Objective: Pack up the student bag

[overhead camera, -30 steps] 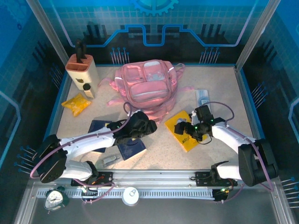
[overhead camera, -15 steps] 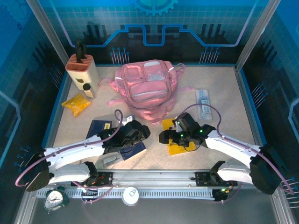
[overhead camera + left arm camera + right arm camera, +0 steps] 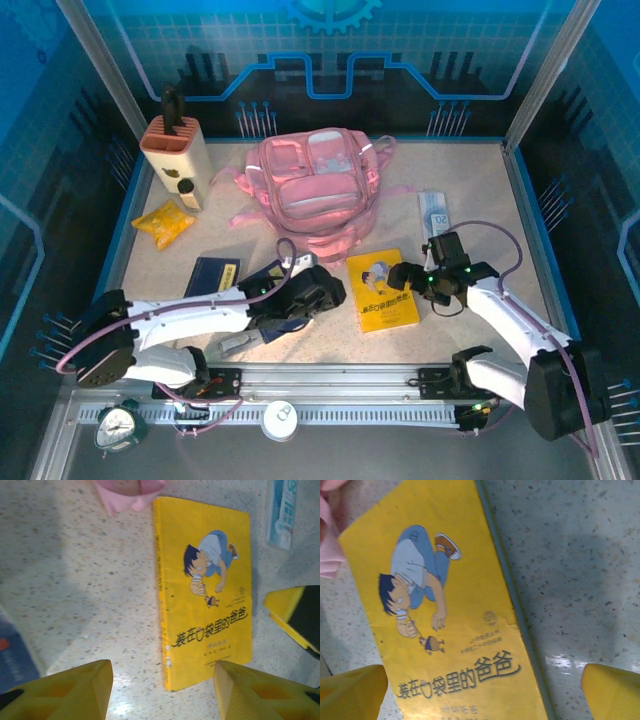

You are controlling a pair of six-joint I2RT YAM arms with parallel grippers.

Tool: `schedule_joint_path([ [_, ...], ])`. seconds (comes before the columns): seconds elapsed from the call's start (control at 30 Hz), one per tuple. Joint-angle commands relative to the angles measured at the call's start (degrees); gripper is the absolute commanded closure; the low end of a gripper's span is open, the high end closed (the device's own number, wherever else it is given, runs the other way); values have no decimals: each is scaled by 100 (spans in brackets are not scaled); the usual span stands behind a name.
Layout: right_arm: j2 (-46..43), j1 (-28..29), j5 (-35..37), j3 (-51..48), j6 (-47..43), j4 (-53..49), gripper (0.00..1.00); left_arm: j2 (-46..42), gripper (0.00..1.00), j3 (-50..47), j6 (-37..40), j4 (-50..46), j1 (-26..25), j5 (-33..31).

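The pink student bag [image 3: 318, 190] lies flat at the far middle of the table [image 3: 480, 180], front pockets up and straps spilling toward the near side. Both pincers sit nearer than the bag, clear of its body. The left pincer [image 3: 338, 292], fingers apart and holding nothing, hovers just left of a yellow picture book [image 3: 381, 290]. The right pincer [image 3: 398, 278], spread wide and empty, is at the book's right edge. A pink strap end [image 3: 127, 492] lies just beside the book's far corner.
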Motion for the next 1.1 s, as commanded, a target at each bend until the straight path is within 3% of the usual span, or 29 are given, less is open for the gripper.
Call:
schedule_joint_path([
  [0.0, 118, -59, -352, -138, -182, 54, 0, 215, 43, 303, -5, 202, -84, 0],
  [0.2, 58, 172, -784, -443, 18, 295, 0, 213, 41, 476, 112, -74, -93, -1],
  [0.47, -371, 1262, -629, -528, 434, 147, 1, -446, 39, 83, 114, -553, 9, -253],
  [0.67, -783, 1057, -252, -672, 328, -137, 4, -432, 38, -141, 238, -314, 254, 63],
  [0.87, -519, 242, -545, -488, -57, -461, 15, 108, 37, 24, 543, 66, 516, 416],
  [1.07, -113, 59, -602, -272, -199, -536, 24, 872, 38, 552, 920, 125, 761, 850],
])
